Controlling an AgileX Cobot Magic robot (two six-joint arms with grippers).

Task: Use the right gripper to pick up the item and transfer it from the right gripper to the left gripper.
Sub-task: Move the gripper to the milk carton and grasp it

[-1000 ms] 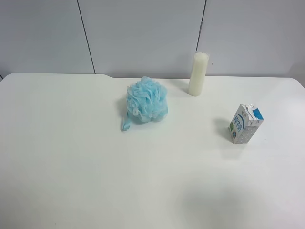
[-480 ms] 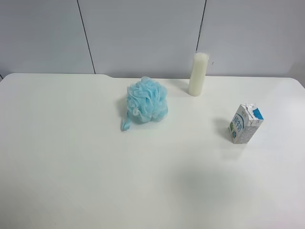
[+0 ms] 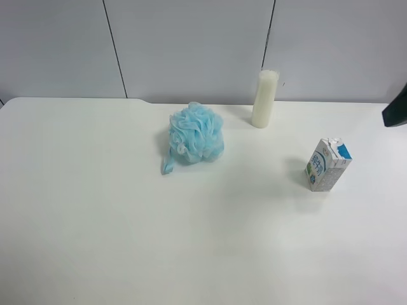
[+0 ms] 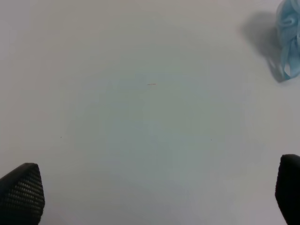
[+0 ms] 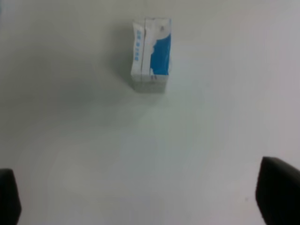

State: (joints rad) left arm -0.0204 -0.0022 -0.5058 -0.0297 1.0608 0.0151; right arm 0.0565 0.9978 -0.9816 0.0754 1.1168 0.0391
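The milk carton (image 3: pixel 328 165), white with blue trim and a green patch, stands upright on the white table (image 3: pixel 95 210) at the exterior high view's right. It also shows in the right wrist view (image 5: pixel 151 54), ahead of my right gripper (image 5: pixel 140 199). That gripper is open and empty, its fingertips (image 5: pixel 277 190) spread wide. A black part of the right arm (image 3: pixel 397 109) shows at the exterior high view's right edge. My left gripper (image 4: pixel 150 192) is open and empty over bare table, its fingertips (image 4: pixel 21 192) wide apart. It is not in the exterior high view.
A fluffy light-blue bath pouf (image 3: pixel 194 135) lies near the table's middle back; its edge shows in the left wrist view (image 4: pixel 288 42). A tall cream-white cylinder (image 3: pixel 264 98) stands behind it, by the grey wall panels.
A black part of the right arm has come into the exterior high view at its right edge. The carton, pouf and cylinder have not moved.
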